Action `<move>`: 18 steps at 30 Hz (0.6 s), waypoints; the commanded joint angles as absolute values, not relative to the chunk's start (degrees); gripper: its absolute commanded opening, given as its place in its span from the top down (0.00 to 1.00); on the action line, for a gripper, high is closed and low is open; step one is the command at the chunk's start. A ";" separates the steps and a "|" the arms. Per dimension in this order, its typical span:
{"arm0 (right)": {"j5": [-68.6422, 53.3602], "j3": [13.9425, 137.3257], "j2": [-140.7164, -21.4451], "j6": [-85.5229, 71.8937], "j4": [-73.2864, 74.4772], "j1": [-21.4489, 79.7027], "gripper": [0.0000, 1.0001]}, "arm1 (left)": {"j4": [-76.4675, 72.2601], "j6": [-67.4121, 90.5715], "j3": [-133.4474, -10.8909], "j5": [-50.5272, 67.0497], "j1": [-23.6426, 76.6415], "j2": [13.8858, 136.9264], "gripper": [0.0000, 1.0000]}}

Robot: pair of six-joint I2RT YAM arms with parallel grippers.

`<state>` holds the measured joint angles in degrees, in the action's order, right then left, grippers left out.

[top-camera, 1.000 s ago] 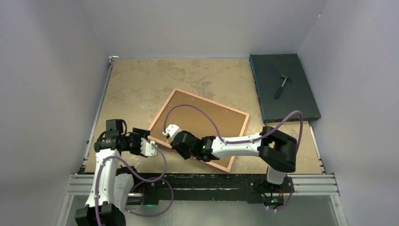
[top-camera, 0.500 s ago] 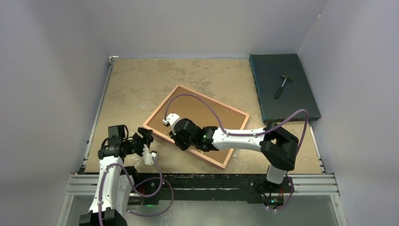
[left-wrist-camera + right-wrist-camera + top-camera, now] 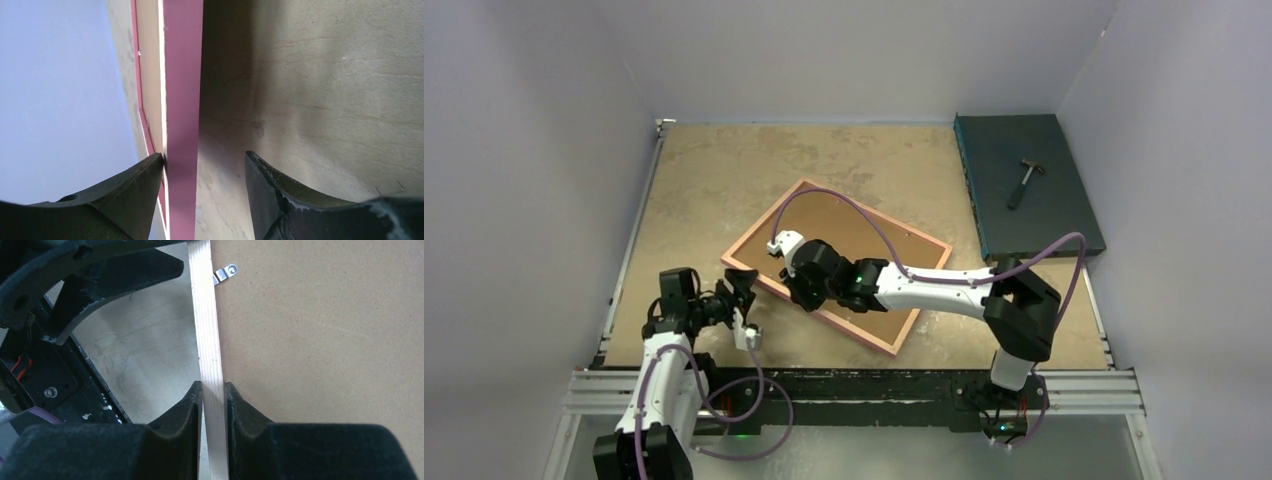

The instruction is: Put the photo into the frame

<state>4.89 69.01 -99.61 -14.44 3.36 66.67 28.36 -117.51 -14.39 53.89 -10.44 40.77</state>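
The frame (image 3: 921, 292) lies back up and skewed mid-table, with a brown backing board (image 3: 854, 245) in it. My right gripper (image 3: 792, 292) is shut on its light wood near-left rail (image 3: 207, 340), which is pinched between both pads (image 3: 214, 390). A metal clip (image 3: 226, 272) sits at the board's edge. My left gripper (image 3: 744, 300) stands open at the frame's left corner. The pink rail (image 3: 182, 100) runs between its jaws (image 3: 204, 155), touching one finger while the other stands apart. That edge looks raised off the table. The photo is out of view.
A dark flat box (image 3: 1064, 200) with a small hammer (image 3: 1024, 182) on it stands at the back right. Grey walls close in the table on three sides. Purple cables loop over both arms. A metal rail runs along the near edge (image 3: 854, 385).
The right gripper has carried the frame's near-left rail leftward and away from the bases. The left gripper has moved in, turned, and now straddles the frame's left corner.
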 commanded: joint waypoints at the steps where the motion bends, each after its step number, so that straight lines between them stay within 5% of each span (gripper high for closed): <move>1: 3.58 73.42 -96.26 -15.03 -0.09 66.42 1.00 | 21.58 -152.96 -12.56 60.69 -10.02 42.29 0.42; 18: 1.61 75.76 -97.81 -16.51 -0.09 66.08 1.00 | 9.30 -140.16 -12.74 60.50 -9.29 41.17 0.53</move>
